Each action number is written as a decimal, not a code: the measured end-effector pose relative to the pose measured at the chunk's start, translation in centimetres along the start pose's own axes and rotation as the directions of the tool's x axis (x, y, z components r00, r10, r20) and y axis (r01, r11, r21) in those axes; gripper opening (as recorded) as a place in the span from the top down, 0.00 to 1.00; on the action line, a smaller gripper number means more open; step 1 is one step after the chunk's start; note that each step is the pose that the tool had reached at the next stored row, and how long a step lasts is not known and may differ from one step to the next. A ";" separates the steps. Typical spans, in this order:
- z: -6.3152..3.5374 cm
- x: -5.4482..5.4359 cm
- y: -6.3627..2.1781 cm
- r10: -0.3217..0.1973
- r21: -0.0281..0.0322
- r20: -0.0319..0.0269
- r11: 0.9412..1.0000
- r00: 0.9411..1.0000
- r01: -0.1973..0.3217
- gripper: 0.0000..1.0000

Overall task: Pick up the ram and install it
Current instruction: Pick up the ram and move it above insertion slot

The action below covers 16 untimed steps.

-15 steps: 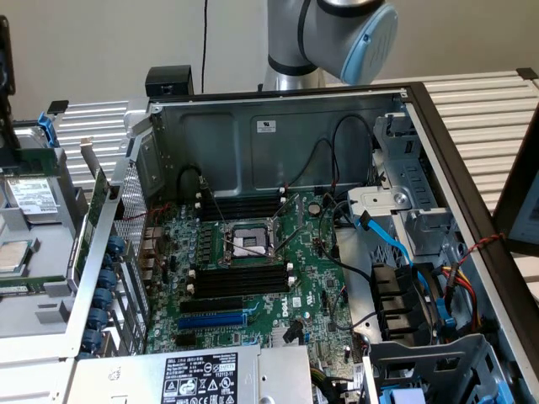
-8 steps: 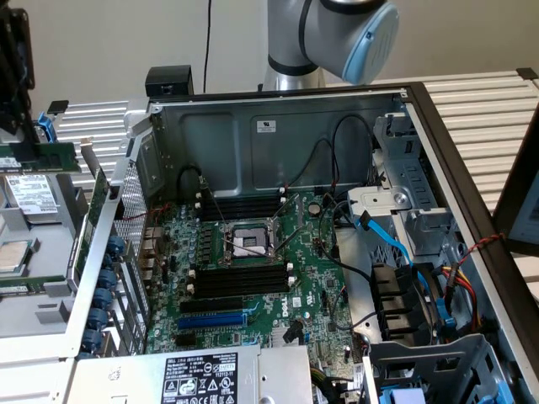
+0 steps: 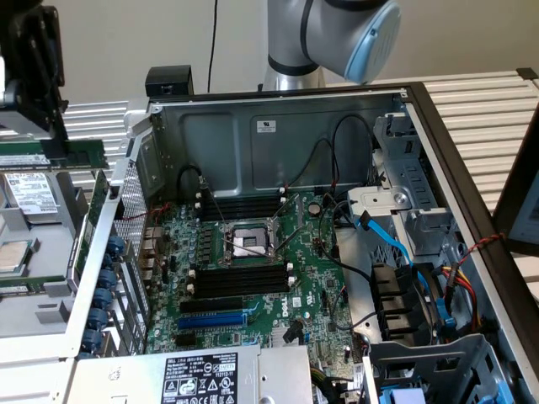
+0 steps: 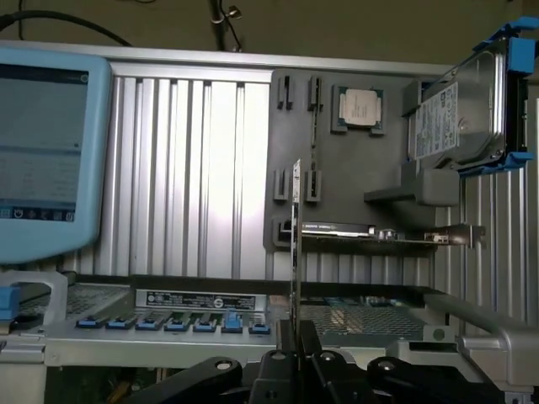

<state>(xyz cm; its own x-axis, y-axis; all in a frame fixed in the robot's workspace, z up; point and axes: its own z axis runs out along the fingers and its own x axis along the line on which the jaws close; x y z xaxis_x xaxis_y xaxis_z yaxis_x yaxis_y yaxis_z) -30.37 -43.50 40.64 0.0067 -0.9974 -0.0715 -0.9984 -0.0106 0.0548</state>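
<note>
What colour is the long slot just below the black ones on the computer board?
The slot is bright blue; the exterior view shows it best.

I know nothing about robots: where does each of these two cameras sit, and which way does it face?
Exterior view: off the arm, looking down into the open grey metal computer case onto its green motherboard; the grey arm with a blue cap and the black pincer show.
Wrist view: on the wrist behind the pincer, looking past it over the case's edge to the dark grey parts tray; the pincer shows.
Shared: the pincer shut on the long thin dark-green ram stick, and the silver hard drive.
</note>
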 end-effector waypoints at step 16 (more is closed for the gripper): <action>-0.45 0.1 -5.74 -0.002 0.022 0.000 1.000 1.000 0.002 0.86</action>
<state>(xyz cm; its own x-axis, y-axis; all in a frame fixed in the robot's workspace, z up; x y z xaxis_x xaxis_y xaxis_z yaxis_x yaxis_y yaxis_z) -24.61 -43.54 40.77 0.0083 -0.9974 -0.0712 -0.9994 -0.0107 0.0328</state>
